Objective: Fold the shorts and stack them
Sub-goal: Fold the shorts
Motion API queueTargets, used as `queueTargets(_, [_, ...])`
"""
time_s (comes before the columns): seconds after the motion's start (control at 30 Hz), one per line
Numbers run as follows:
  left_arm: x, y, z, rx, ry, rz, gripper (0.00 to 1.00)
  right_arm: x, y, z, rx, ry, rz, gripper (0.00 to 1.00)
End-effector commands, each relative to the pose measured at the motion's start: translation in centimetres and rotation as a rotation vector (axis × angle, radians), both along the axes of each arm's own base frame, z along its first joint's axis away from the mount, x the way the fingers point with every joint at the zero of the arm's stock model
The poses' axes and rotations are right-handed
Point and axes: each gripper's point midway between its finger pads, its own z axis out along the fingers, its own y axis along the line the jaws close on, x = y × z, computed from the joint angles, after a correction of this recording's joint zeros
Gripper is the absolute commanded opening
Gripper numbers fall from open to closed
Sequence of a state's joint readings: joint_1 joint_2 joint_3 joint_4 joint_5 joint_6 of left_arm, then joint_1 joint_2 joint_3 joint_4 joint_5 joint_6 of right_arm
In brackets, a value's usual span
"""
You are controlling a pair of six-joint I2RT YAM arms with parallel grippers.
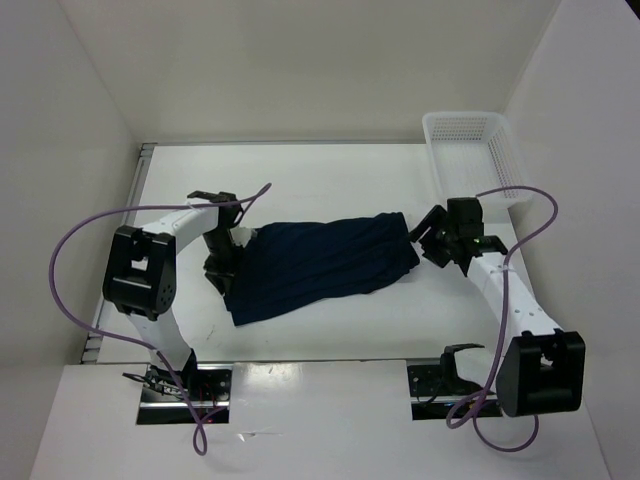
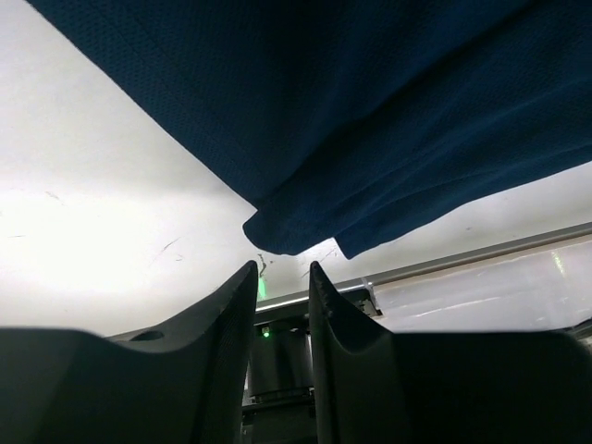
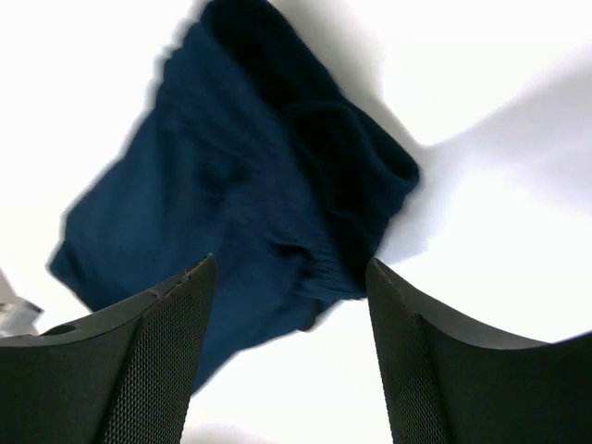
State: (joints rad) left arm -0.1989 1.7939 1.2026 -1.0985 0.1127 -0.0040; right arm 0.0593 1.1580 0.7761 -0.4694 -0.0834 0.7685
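Observation:
The navy shorts (image 1: 320,265) lie folded in a long band across the middle of the white table. At their left end sits my left gripper (image 1: 222,262), open by a narrow gap with nothing between its fingers. In the left wrist view a corner of the shorts (image 2: 305,231) hangs just beyond the fingertips (image 2: 248,277). At the right end, by the waistband, my right gripper (image 1: 428,240) stands wide open and empty. The right wrist view shows the gathered waistband (image 3: 324,240) of the shorts lying past the spread fingers (image 3: 199,277).
A white mesh basket (image 1: 470,150) stands at the back right, just behind the right arm. Purple cables loop off both arms. White walls close in the table at the back and sides.

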Motion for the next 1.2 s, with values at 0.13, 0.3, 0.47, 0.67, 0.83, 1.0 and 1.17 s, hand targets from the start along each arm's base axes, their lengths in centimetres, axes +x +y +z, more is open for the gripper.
queueTargets(0.13, [0.3, -0.6, 0.6, 0.004, -0.075, -0.044, 0.39, 1.5, 1.2, -0.8, -0.04, 0.026, 0.066, 0.71])
queueTargets(0.3, [0.0, -0.4, -1.4, 0.025, -0.062, -0.056, 0.44, 2.6, 1.5, -2.5, -0.04, 0.063, 0.083, 0.75])
queueTargets(0.47, [0.0, -0.6, -2.7, 0.027, -0.053, -0.066, 0.47, 3.3, 3.0, -2.9, 0.017, 0.06, 0.145, 0.38])
queueTargets(0.67, [-0.9, -1.7, -3.9, -0.024, -0.004, -0.065, 0.4, 2.4, 3.2, -2.9, 0.027, 0.077, 0.165, 0.0])
queueTargets(0.83, [-1.0, -2.2, -4.2, -0.053, 0.012, -0.059, 0.11, 1.3, 2.8, -1.3, 0.028, 0.074, 0.156, 0.0])
queueTargets(1.0, [-0.6, -2.3, -1.6, -0.059, -0.013, -0.06, 0.0, -0.4, 0.0, 1.2, 0.04, 0.071, 0.078, 0.0])
queueTargets(1.17, [-0.5, -3.1, 2.7, -0.103, -0.025, -0.054, 0.0, -1.4, -2.1, 1.4, 0.081, 0.078, -0.013, 0.0])
